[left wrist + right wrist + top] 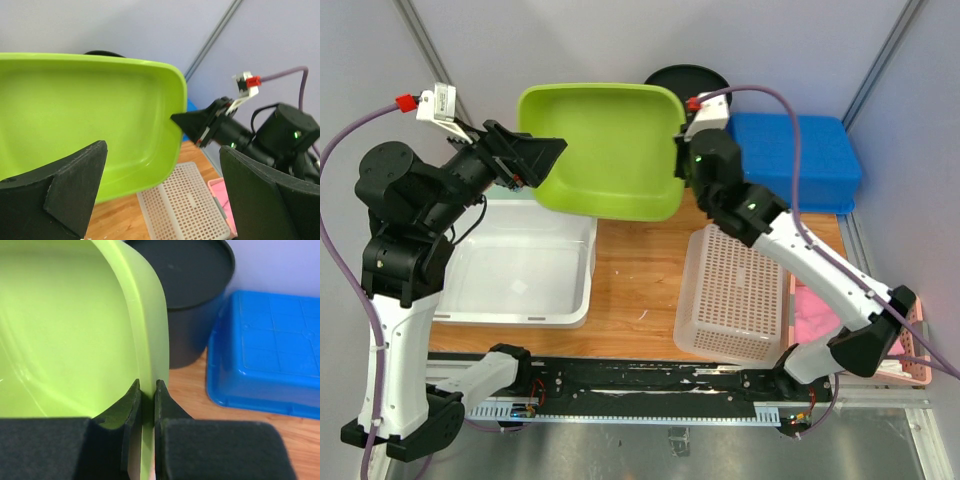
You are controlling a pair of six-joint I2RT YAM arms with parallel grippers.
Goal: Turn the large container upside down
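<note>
- The large green container (600, 150) was held off the desk (635, 270) in the upper middle of the top view. It was tilted, with its hollow facing the camera.
- Its right rim was pinched between the closed jaws of the right gripper (146, 390), and the thin wall was seen running between the two pads.
- The left gripper (542, 160) was seen at the container's left rim with its jaws spread wide. Nothing was clamped by them, and whether the rim was touched could not be told.
- The step in hand was judged to be a pass from the right gripper to the left: the container was raised and partly tipped, but not yet inverted.
- The next move was judged to call for a grip on the rim by the left jaws, then a release by the right. The open left jaws would need to be brought over the rim first.
- One of each thing was counted around it: a black tub (686, 75) behind, a blue bin (795, 160) at upper right, a perforated white basket (732, 295) at lower right, a pink tray (910, 340) at the right edge, and a white tub (525, 270) at lower left.
</note>
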